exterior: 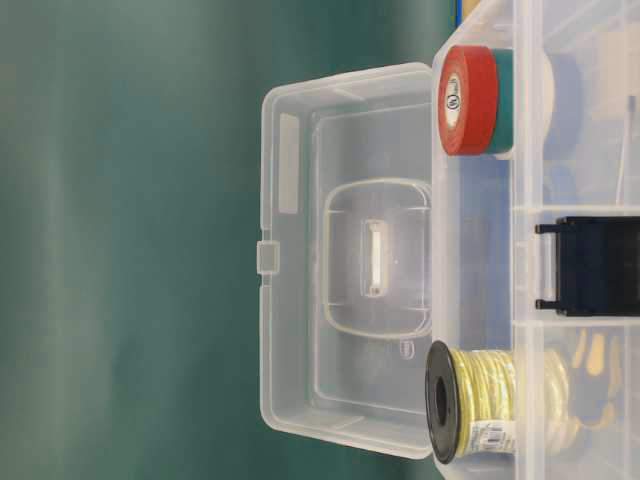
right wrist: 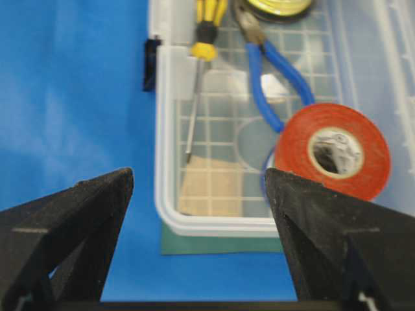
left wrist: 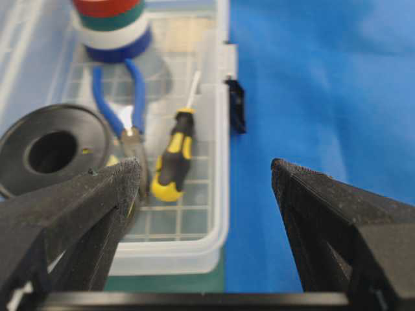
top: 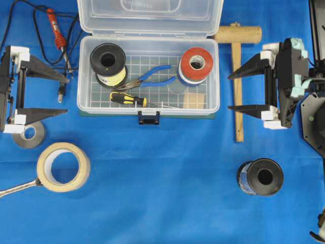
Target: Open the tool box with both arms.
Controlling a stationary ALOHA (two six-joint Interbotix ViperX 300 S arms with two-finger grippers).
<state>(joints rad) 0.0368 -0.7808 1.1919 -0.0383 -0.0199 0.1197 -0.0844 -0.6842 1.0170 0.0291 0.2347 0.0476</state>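
The tool box is placed at the top middle of the blue table, with its clear lid swung fully back. Inside are seen 2 spools, blue pliers and a screwdriver. The left gripper is held left of the box, jaws wide apart, empty. The right gripper is held at the right side, jaws also apart, touching nothing.
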